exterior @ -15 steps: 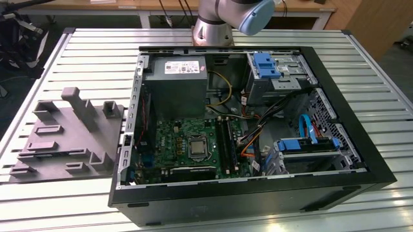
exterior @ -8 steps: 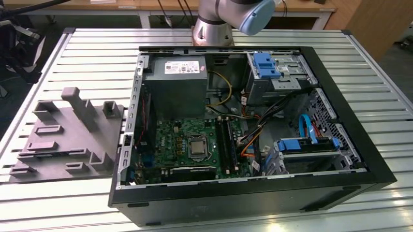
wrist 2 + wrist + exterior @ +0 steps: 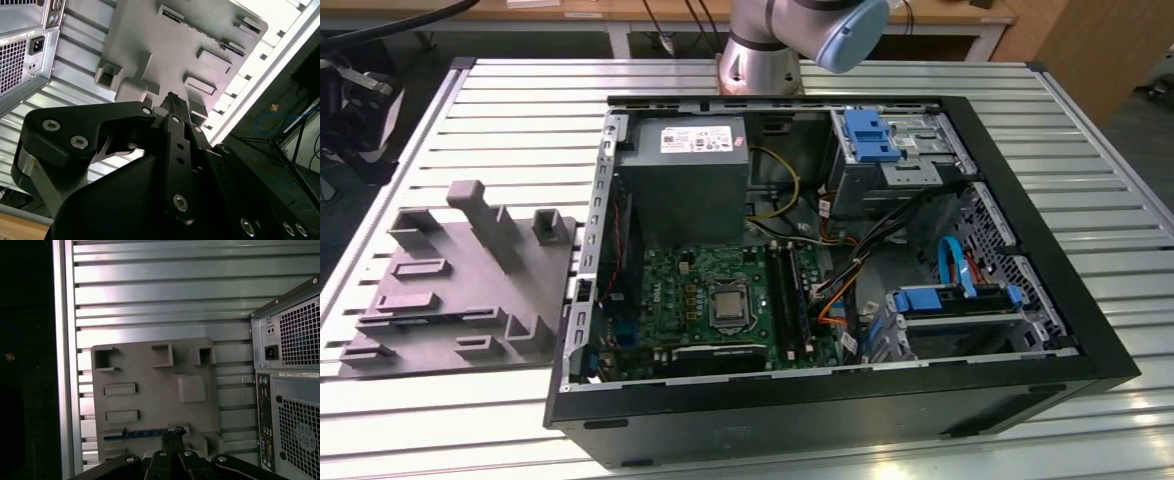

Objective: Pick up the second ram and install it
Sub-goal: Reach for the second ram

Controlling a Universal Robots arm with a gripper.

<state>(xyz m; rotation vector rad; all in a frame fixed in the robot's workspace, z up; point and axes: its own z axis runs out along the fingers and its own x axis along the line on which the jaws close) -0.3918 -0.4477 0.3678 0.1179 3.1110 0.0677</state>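
The claw (image 3: 173, 433) is hovering clenched and empty over the grey holder tray (image 3: 150, 385), which is sitting near a tabletop (image 3: 150, 290) edge beside the open computer case (image 3: 854, 425). The second ram (image 3: 134, 434) is standing in a tray slot, well below the claw's tips.

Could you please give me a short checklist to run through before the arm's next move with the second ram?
1. Second ram in the holder tray: ok, it stands on its long edge in a slot of the tray.
2. Gripper near the ram: not ok, it is well above the stick.
3. Ram lifted out: not ok, it stands in the tray.
4. Computer case open: ok, the motherboard is exposed in the exterior view.
5. Free place in the memory slots: cannot tell.
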